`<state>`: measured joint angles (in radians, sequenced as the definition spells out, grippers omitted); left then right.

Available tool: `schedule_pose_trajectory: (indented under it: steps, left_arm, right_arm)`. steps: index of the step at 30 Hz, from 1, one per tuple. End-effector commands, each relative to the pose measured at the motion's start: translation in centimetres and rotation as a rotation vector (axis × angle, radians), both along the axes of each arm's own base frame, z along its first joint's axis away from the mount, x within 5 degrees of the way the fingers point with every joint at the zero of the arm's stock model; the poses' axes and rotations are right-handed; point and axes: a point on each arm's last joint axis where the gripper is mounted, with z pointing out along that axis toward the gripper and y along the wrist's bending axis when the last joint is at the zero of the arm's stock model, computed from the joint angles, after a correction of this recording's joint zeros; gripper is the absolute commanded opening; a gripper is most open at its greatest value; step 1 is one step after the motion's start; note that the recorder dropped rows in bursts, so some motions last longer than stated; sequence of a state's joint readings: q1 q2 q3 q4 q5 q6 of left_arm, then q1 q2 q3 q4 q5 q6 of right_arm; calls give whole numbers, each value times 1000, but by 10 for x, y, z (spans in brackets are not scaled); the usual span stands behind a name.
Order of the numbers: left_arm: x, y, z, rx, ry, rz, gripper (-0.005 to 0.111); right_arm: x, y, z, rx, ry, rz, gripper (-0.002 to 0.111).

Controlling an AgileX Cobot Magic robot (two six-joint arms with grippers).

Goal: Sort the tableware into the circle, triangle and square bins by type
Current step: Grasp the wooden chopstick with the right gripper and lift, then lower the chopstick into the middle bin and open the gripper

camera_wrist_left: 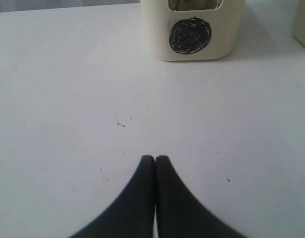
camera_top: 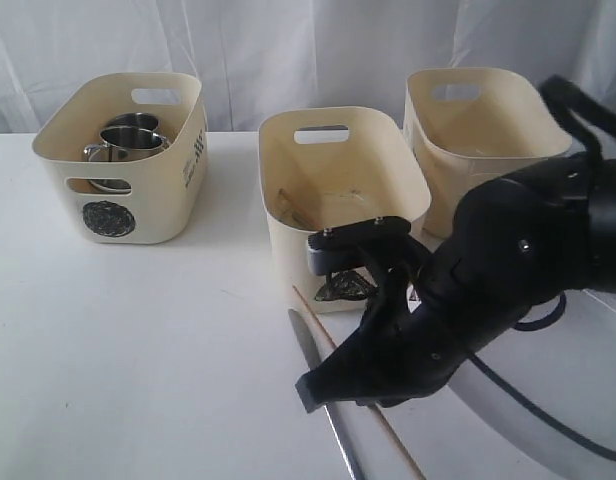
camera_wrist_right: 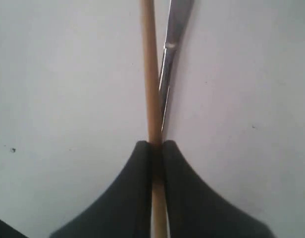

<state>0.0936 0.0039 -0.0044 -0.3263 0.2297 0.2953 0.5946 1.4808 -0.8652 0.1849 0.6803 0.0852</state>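
My right gripper (camera_top: 313, 388) is above the table in front of the triangle tub (camera_top: 338, 170), whose mark (camera_top: 343, 288) is half hidden by the arm. It is shut on a wooden chopstick (camera_wrist_right: 150, 74), which is held slantwise above the table (camera_top: 310, 315). A steel knife (camera_wrist_right: 173, 44) lies below the stick (camera_top: 306, 348). The circle tub (camera_top: 118, 160) at far left holds the steel mugs (camera_top: 130, 140). The left gripper (camera_wrist_left: 155, 158) is shut and empty over bare table, facing the circle tub (camera_wrist_left: 191, 34). A third tub (camera_top: 478, 120) at right has its front hidden.
A large white plate's rim (camera_top: 578, 420) curves along the lower right, under my right arm and its cable. Something thin lies inside the triangle tub, too dim to name. White curtain behind the tubs.
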Motion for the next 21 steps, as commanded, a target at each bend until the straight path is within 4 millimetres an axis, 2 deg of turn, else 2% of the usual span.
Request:
schedule_pose_trajectory:
  steps: [1,8,11,16,21]
  left_arm:
    - [0,0,-1,-11,2,2,0]
    - [0,0,-1,-11,2,2,0]
    - [0,0,-1,-11,2,2,0]
    - [0,0,-1,-11,2,2,0]
    - [0,0,-1,-11,2,2,0]
  right_arm:
    - [-9,-5,21,43,-63,12,0]
    - [-15,-9,60,182,-265,-5,0]
    - [-10,-9,74,207,-390,22,0]
    - [13,-15,86,192,-498,-5,0]
    - [51,-32,86,126,-604,-62,0]
